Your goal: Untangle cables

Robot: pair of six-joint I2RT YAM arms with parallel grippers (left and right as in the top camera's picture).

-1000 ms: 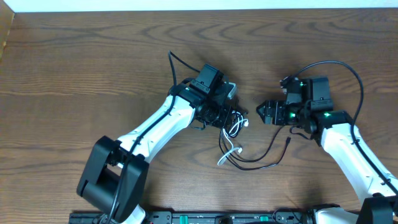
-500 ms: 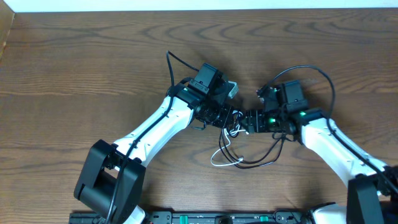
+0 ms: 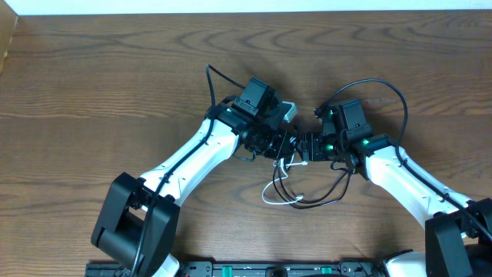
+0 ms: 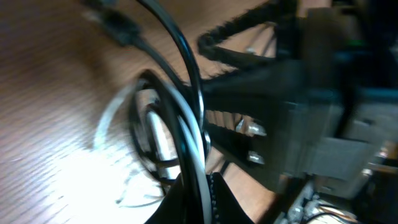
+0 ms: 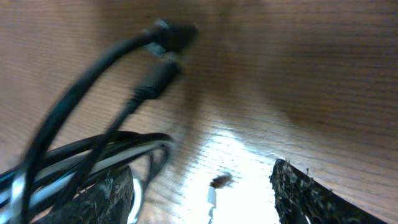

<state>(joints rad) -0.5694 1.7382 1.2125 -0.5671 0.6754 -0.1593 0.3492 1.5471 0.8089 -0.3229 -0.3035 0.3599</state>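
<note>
The thin cables (image 3: 296,201) lie in a tangle on the wooden table between my two grippers, black loops with one white cable (image 3: 267,198). My left gripper (image 3: 283,145) is shut on a bundle of black and white cables (image 4: 180,50), which hang down out of its jaws (image 4: 200,186). My right gripper (image 3: 304,148) is open right next to the left one. In the right wrist view its fingers (image 5: 205,193) straddle a thin white cable end, and the cables (image 5: 74,74) cross by its left finger. Two black plug ends (image 5: 171,31) lie beyond.
The right gripper's body (image 4: 298,118) fills the right side of the left wrist view, very close. A thick black arm wire (image 3: 384,88) arcs above the right wrist. The wooden table (image 3: 92,69) stretches around both arms.
My right arm has swung left and now sits against the left gripper at the cable bundle. The loose loops have shifted slightly left. The left gripper has stayed in place.
</note>
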